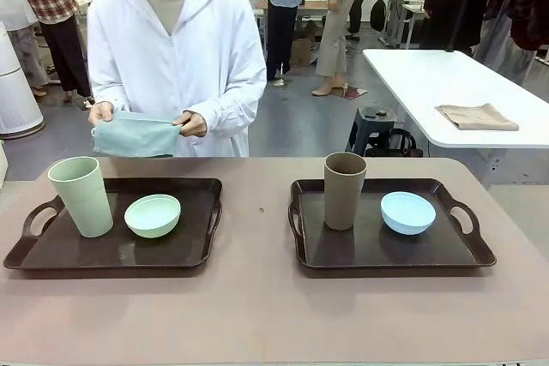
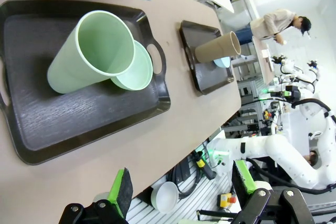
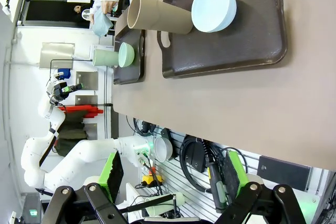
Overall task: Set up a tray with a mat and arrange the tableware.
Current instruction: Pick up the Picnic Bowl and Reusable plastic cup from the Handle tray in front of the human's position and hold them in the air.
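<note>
Two dark trays lie on the table. On the left tray [image 1: 111, 259] stand a pale green tumbler [image 1: 81, 196] and a pale green bowl [image 1: 153, 215]. The right tray [image 1: 386, 256] carries a brown tumbler [image 1: 344, 190] and a light blue bowl [image 1: 407, 212]. At the far edge a person holds a folded pale teal mat [image 1: 135, 136] in both hands, above the table behind the left tray. My left gripper [image 2: 181, 187] hangs open off the near table edge, facing the green tumbler [image 2: 92, 51]. My right gripper [image 3: 173, 174] is open too, below the right tray [image 3: 236, 51].
A strip of bare tabletop [image 1: 257, 212] separates the two trays. Behind on the right stands a white table [image 1: 446, 75] with a folded beige cloth [image 1: 476, 116], and a dark stool [image 1: 375, 122] sits beside it. Other people stand farther back.
</note>
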You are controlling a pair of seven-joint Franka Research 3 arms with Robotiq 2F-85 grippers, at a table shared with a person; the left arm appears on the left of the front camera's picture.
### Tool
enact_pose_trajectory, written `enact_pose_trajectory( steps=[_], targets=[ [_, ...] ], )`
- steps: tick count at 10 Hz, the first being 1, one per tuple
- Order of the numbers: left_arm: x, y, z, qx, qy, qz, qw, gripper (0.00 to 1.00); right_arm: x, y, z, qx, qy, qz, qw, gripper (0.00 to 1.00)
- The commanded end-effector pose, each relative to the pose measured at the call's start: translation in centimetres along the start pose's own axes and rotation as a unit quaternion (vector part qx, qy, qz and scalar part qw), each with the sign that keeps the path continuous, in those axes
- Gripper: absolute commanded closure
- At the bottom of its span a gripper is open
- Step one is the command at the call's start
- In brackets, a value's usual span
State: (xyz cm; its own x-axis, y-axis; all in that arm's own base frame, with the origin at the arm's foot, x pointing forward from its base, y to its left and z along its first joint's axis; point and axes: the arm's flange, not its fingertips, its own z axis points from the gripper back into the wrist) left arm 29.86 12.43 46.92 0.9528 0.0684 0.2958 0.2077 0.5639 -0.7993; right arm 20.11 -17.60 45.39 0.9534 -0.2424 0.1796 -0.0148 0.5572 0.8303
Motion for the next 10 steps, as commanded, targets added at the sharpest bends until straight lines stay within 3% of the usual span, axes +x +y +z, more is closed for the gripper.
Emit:
enact_pose_trajectory(
  steps=[1,10],
  targets=[
    [0.13,0.00,0.24,-0.007,-0.002,-0.004,1.000,0.00,0.32,-0.02,0.02,0.014,-0.005,0.008,1.000,0.00],
    [0.13,0.00,0.24,-0.007,-0.002,-0.004,1.000,0.00,0.32,-0.02,0.02,0.014,-0.005,0.008,1.000,0.00]
  ],
)
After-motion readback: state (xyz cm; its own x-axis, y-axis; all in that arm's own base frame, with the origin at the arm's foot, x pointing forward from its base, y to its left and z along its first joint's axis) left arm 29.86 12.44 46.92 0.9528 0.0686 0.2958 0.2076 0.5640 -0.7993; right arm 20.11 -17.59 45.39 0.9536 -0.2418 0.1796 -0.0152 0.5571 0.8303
